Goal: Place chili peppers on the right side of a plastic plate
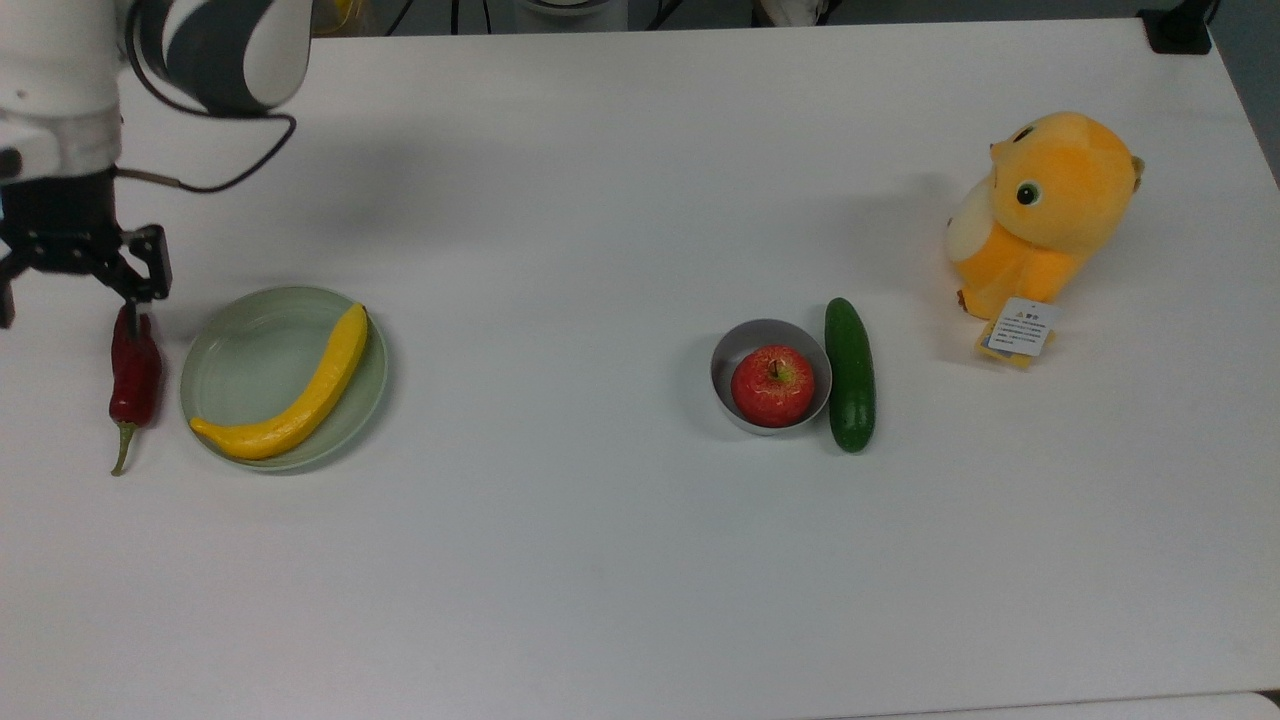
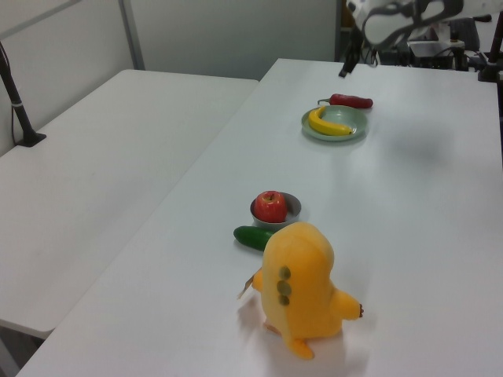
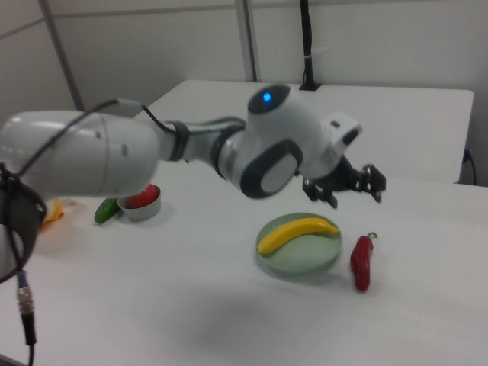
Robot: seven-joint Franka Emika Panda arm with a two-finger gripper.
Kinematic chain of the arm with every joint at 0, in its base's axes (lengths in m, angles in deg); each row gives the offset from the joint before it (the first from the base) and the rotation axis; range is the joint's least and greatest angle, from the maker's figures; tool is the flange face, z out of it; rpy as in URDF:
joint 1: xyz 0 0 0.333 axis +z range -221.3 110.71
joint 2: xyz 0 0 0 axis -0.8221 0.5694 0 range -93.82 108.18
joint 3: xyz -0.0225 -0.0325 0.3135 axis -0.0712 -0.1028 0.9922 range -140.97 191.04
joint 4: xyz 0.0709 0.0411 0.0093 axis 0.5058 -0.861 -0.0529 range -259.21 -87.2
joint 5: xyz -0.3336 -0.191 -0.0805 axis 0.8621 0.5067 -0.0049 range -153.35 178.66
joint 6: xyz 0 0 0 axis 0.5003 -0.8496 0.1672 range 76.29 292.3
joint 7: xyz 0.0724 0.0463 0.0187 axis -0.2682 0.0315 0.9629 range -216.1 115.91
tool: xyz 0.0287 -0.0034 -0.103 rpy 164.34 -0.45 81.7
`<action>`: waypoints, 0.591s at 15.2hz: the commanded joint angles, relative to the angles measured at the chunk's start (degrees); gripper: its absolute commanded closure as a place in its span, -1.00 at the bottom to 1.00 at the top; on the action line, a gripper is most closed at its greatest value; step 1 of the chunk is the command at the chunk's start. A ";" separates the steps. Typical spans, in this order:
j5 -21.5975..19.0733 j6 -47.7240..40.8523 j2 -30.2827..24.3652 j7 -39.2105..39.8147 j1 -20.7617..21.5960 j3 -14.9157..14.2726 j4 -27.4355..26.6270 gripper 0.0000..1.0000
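The dark-red chili pepper [image 1: 135, 365] [image 2: 351, 100] [image 3: 360, 263] lies flat on the white table, just off the rim of the pale green plastic plate [image 1: 250, 360] [image 2: 355, 119] [image 3: 301, 261]. It is on the top view's left of the plate and the right view's right of it. A yellow banana [image 1: 300, 395] rests in the plate. My gripper [image 1: 68, 295] [image 3: 356, 197] hangs open above the chili's blunt end, holding nothing. Its fingers are spread wide and clear of the chili.
A grey metal bowl [image 1: 735, 345] holding a red apple [image 1: 771, 385] stands mid-table, with a green cucumber [image 1: 850, 375] against it. An orange plush toy [image 1: 1040, 210] sits toward the top view's right. My arm reaches in over the top view's upper left corner.
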 commanded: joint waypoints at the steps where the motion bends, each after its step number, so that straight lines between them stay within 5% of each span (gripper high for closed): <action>1: -1.02 -10.50 -10.67 -3.07 1.66 0.19 -2.81 -1.00; 9: -0.93 -40.91 -27.55 -24.22 8.60 0.19 -2.55 -1.00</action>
